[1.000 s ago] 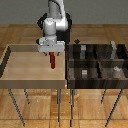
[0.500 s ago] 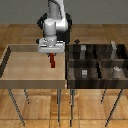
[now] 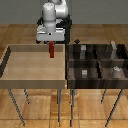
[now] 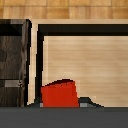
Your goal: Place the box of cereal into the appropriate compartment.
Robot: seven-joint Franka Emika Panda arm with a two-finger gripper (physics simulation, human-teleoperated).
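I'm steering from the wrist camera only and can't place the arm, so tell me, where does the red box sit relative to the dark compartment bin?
Observer: The box of cereal hangs in the gripper above the light tray, short of the compartment bin on the exterior view's right.
Operator: Is it off the tray floor?
Observer: Yes, lifted clear, upright.
Operator: Are the compartments free?
Observer: Not all; small grey blocks sit in several.
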